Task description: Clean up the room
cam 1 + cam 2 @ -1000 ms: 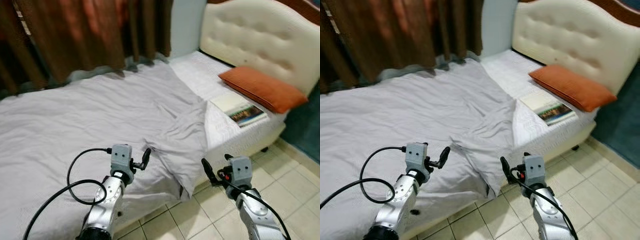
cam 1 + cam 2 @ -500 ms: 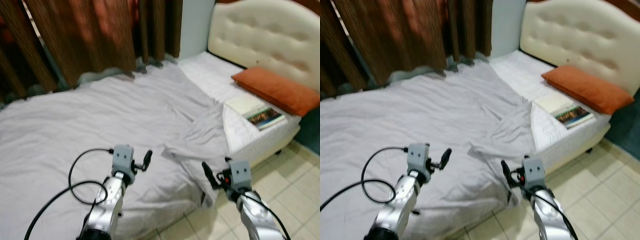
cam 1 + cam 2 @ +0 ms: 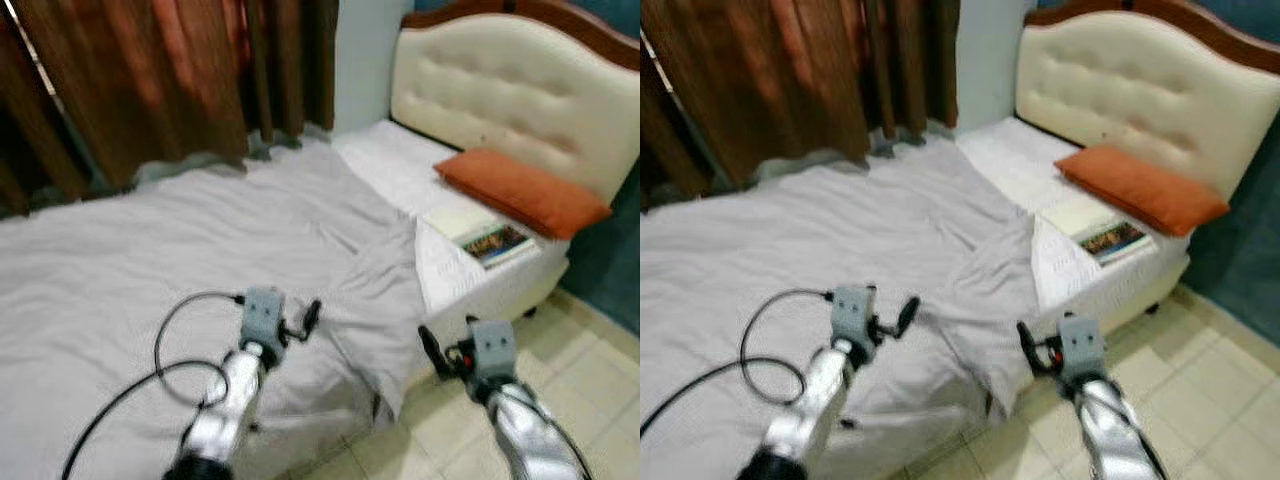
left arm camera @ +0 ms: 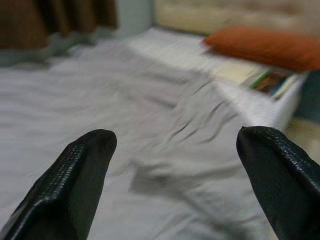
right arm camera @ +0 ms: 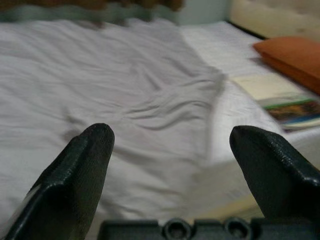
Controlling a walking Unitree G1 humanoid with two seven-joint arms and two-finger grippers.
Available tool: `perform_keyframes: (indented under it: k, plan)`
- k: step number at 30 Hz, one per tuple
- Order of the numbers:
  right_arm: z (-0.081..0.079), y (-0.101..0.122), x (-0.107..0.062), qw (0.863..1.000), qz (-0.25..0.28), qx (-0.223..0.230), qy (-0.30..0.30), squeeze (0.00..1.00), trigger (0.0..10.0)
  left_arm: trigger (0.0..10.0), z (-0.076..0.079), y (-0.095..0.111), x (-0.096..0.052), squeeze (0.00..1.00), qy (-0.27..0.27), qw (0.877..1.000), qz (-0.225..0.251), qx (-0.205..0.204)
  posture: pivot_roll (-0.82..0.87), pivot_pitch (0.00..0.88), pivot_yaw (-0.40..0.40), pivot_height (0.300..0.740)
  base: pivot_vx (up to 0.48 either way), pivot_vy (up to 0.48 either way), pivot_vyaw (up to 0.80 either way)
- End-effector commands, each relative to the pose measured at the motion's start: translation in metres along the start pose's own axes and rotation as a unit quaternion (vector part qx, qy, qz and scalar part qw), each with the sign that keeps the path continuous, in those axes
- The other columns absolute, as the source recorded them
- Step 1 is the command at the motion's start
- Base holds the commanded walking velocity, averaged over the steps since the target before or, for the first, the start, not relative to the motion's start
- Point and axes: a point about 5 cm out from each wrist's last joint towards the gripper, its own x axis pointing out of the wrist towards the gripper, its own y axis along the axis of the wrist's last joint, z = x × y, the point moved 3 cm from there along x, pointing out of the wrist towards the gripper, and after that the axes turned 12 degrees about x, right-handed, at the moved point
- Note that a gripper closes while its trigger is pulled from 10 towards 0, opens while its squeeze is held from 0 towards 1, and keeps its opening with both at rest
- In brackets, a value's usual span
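A grey sheet (image 3: 190, 240) covers most of the bed, and its corner is folded back and rumpled near the bed's edge (image 3: 375, 300). On the bare white mattress (image 3: 400, 170) lie an orange pillow (image 3: 520, 192), a colourful book (image 3: 492, 242) and a cream one (image 3: 455, 222) beside it. My left gripper (image 3: 312, 318) hovers open above the sheet near the fold, empty. My right gripper (image 3: 432, 350) is open too, off the bed's edge over the floor. In the wrist views both pairs of fingers (image 4: 80, 170) (image 5: 80, 160) stand wide apart, pointing at the rumpled sheet.
A cream tufted headboard (image 3: 510, 90) stands at the right end of the bed. Brown curtains (image 3: 150, 80) hang behind the bed. Beige floor tiles (image 3: 585, 340) lie at the lower right, next to a dark blue wall (image 3: 615, 250).
The whole picture has shifted and blurred, so the camera has moved. Both arms keep about the same pose, with their fingers still open.
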Motion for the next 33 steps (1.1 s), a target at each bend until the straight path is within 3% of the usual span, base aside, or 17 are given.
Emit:
perform_keyframes:
  k: [1, 13, 20, 25, 33]
  plan:
    - [0.0092, 0.0013, -0.0023, 1.0, -0.001, -0.006, -0.008, 0.0, 10.0, 10.0, 0.0058, 0.0019, 0.0025, 0.0, -0.003, 1.0, 0.0, -0.004, -0.13, 0.0, 0.031, 0.74, 0.255, -0.405, 0.0]
    - [0.0085, 0.0013, -0.0023, 1.0, -0.003, -0.009, -0.001, 0.0, 10.0, 10.0, 0.0048, 0.0013, 0.0024, 0.0, 0.006, 1.0, 0.0, -0.004, -0.13, 0.0, 0.025, 0.74, 0.257, -0.402, 0.0]
    - [0.008, 0.0013, -0.0028, 1.0, -0.004, -0.012, 0.001, 0.0, 10.0, 10.0, 0.0047, 0.0006, 0.0021, 0.0, 0.007, 1.0, -0.002, -0.003, -0.13, 0.0, 0.025, 0.74, 0.308, -0.365, 0.64]
    - [0.0092, -0.0023, -0.0061, 1.0, -0.009, -0.006, -0.004, 0.0, 10.0, 10.0, 0.0049, -0.0011, 0.0005, 0.0, 0.012, 1.0, -0.004, -0.008, -0.13, 0.0, 0.025, 0.74, 0.099, 0.0, 0.33]
    - [0.0089, -0.0027, -0.0089, 1.0, -0.01, -0.005, -0.002, 0.0, 10.0, 10.0, 0.0077, -0.0026, 0.0012, 0.0, 0.009, 1.0, -0.011, -0.025, -0.14, 0.008, 0.024, 0.74, 0.466, 0.0, 0.0]
